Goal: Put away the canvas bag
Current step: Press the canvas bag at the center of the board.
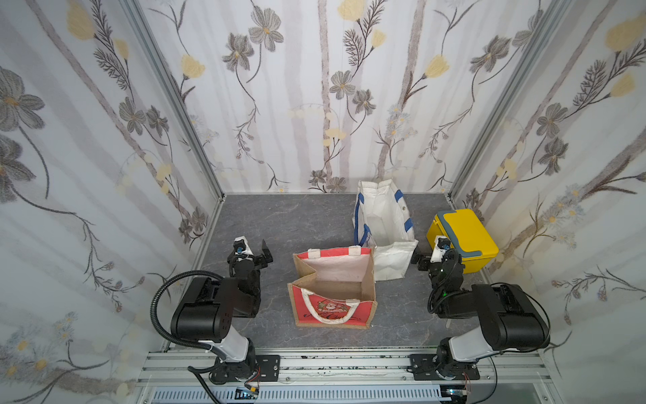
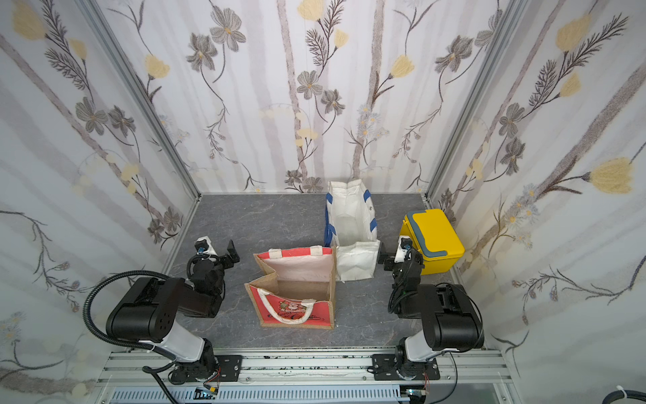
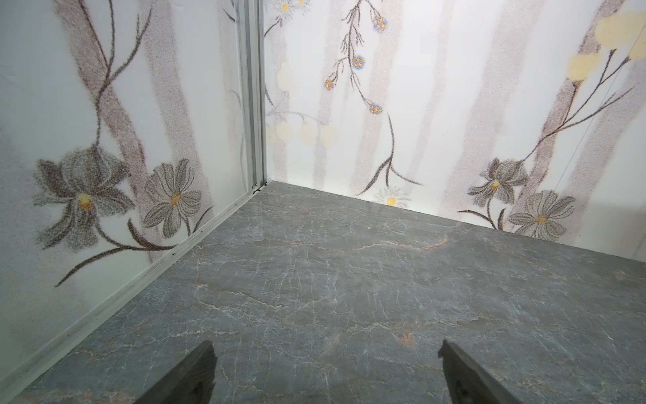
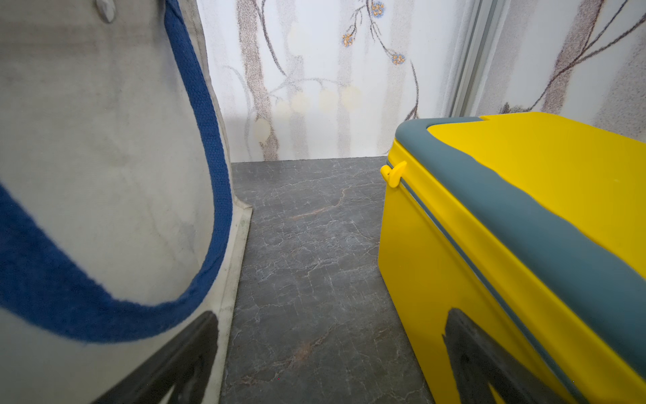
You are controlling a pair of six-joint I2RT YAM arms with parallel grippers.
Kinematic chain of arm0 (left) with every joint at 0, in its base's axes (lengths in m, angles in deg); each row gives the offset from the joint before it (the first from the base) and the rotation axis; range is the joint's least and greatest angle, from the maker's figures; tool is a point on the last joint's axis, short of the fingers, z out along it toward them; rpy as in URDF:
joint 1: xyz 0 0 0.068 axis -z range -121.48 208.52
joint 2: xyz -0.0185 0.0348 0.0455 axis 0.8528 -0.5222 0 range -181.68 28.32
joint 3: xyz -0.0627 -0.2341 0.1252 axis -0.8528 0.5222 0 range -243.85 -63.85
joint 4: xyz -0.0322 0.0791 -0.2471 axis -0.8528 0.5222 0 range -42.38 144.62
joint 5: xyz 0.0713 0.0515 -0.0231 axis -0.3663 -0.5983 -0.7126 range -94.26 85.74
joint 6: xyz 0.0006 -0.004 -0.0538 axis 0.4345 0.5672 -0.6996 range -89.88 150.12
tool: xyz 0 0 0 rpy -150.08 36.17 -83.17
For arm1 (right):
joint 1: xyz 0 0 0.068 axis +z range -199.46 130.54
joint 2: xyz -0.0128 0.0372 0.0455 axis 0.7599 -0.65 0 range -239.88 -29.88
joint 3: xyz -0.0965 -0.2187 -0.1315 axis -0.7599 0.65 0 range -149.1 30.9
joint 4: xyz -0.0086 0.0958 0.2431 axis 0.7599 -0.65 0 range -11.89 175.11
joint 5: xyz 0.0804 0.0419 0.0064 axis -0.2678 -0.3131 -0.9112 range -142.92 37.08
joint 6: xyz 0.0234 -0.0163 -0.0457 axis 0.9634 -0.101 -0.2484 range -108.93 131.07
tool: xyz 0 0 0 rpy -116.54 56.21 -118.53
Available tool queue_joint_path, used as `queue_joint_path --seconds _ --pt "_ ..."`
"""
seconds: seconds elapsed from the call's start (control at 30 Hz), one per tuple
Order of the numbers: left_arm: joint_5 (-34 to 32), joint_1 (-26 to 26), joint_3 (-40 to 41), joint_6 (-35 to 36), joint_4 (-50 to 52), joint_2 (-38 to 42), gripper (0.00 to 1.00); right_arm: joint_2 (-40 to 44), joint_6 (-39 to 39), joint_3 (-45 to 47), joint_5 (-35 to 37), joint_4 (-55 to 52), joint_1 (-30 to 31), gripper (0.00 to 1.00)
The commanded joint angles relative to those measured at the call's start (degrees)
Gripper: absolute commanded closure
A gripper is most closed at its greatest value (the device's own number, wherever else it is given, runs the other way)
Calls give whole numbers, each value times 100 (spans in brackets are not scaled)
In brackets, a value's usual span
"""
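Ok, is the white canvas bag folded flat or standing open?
Standing open: white canvas bag is upright, mouth spread, inside visible in both top views.

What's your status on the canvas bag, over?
Left gripper open, over table. Right gripper open, low between white canvas bag and yellow box. Bag upright, mouth open, not gripped. Red jute bag stands close beside it.
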Motion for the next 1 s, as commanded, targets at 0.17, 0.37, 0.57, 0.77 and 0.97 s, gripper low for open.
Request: queue_joint_path --seconds 0.17,0.37,0.57,0.77,0.97 --pt "-42 -4 94 -60 -308 84 0 26 52 63 81 215 -18 0" --pt "-440 -2 -26 -190 950 1271 0 478 94 137 90 15 -48 0" --pt "-584 -4 -293 -1288 2306 2345 0 1813 661 -50 634 -1539 -62 0" --pt "144 -13 -499 -3049 3553 3457 0 2637 1364 -711 -23 -3351 -109 0" --pt "1294 13 -737 -3444 4418 4154 0 3251 1444 -1534 -1131 -4844 -69 0"
